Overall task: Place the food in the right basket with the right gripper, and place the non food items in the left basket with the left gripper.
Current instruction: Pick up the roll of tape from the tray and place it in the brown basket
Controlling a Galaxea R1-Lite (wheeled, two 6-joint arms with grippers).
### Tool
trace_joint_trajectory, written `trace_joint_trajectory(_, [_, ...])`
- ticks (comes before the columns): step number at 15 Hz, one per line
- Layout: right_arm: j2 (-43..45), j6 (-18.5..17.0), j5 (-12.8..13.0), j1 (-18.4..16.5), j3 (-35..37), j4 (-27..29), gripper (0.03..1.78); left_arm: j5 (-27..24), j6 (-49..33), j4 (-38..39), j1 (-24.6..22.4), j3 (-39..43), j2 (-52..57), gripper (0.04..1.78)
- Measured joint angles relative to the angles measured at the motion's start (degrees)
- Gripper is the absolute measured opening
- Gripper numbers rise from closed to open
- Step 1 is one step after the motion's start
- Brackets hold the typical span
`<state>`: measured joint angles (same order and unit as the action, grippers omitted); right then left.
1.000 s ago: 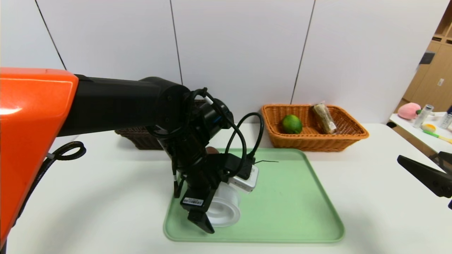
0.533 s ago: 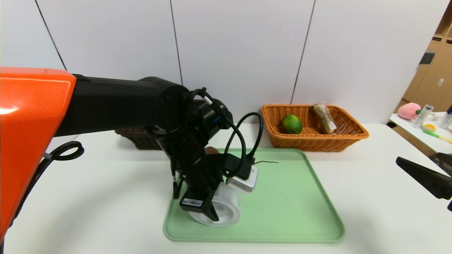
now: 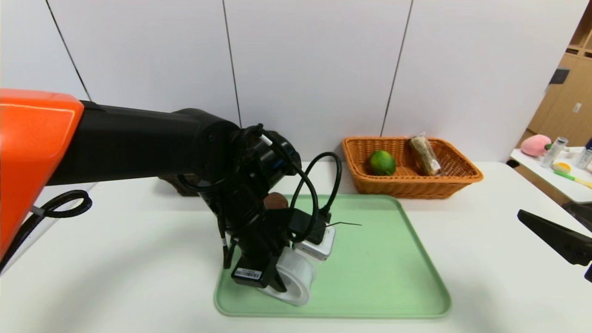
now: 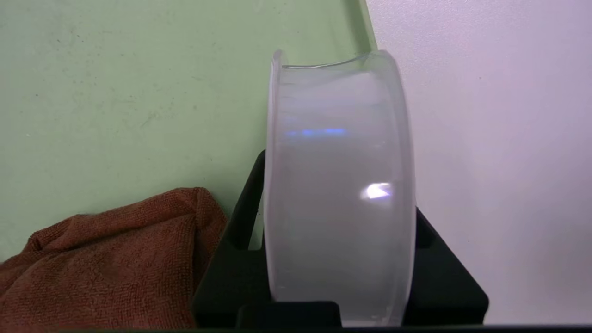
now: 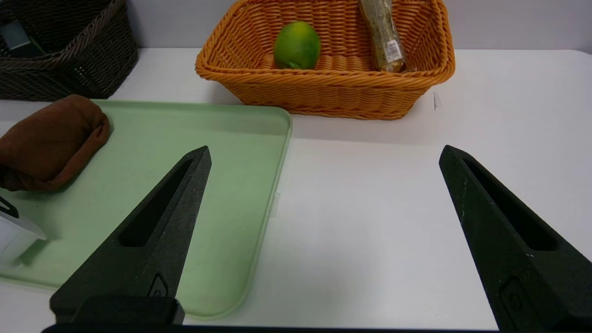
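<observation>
My left gripper (image 3: 276, 281) is shut on a translucent white tape roll (image 3: 298, 275) standing on edge at the near left of the green tray (image 3: 379, 259). In the left wrist view both black fingers press the flat sides of the roll (image 4: 337, 185). A brown cloth (image 4: 101, 259) lies folded on the tray just beside it, also seen in the head view (image 3: 276, 200). The orange right basket (image 3: 411, 187) holds a lime (image 3: 382, 163) and a wrapped snack bar (image 3: 424, 155). My right gripper (image 5: 324, 152) is open and empty, parked over the table right of the tray.
The dark left basket (image 5: 60, 60) stands behind the tray's far left corner, mostly hidden by my left arm in the head view. A side table (image 3: 545, 173) with a pink peach toy (image 3: 535, 144) and small items stands at the far right.
My left gripper has lowered over the tape roll and its fingers have closed on the roll's sides. The arm has shifted slightly down and left. The right arm has stayed still.
</observation>
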<state>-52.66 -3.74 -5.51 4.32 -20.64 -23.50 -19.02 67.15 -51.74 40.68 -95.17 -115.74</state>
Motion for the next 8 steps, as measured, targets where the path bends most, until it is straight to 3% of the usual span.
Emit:
trace_joint_trajectory(4, [-0.1, 0.2, -0.1, 0.0, 0.5, 0.0, 1.7, 0.0, -2.0, 0.7, -0.1, -1.2, 2.6, 0.59])
trace_joint_trajectory(8, [-0.1, 0.4, -0.3, 0.0, 2.0, 0.0, 1.7, 2.1, -11.4, 0.9, 0.6, -8.4, 5.4, 0.59])
